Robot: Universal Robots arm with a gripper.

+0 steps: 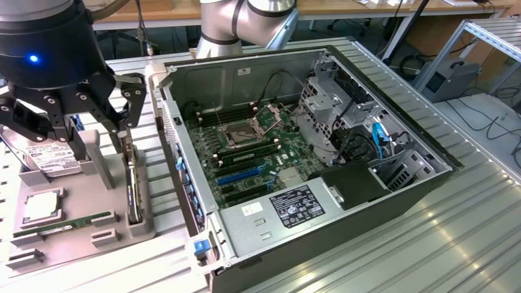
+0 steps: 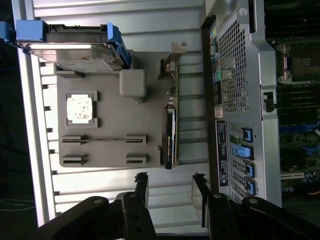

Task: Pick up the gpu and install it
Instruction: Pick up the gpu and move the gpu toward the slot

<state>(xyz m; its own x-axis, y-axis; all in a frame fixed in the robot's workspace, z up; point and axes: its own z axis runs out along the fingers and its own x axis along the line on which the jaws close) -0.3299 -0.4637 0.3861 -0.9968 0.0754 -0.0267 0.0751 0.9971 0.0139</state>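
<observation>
Jaws wide apart, nothing btwn them. The black multi-link gripper [image 2: 171, 186] hangs clear above the tray, touching nothing, fingertips roughly in line w/ the gpu.

The gpu [image 2: 170, 145], a thin flat black expansion card w/ silver metal bracket at one end, stands on its long edge in a slot of the grey plastic parts tray [image 2: 115, 120], on the side nearest the open grey metal PC case [image 2: 240, 100].

Risks, as I judge them:
- Card is thin and edge-up, so a skewed or off-centre close could land a finger on the top edge or shove it sideways in the slot.
- Case wall sits just beside the card, so the case-side finger could clip it.
- The grey tray block [image 2: 132, 82] is near the bracket end, so the other finger could catch there.
- A grip near one end could let the card swing.

The silver hard drive w/ blue rails [image 2: 75, 52], square CPU [image 2: 80, 108] and green memory stick [image 1: 69, 223] lie well apart, so prob. safe.
</observation>
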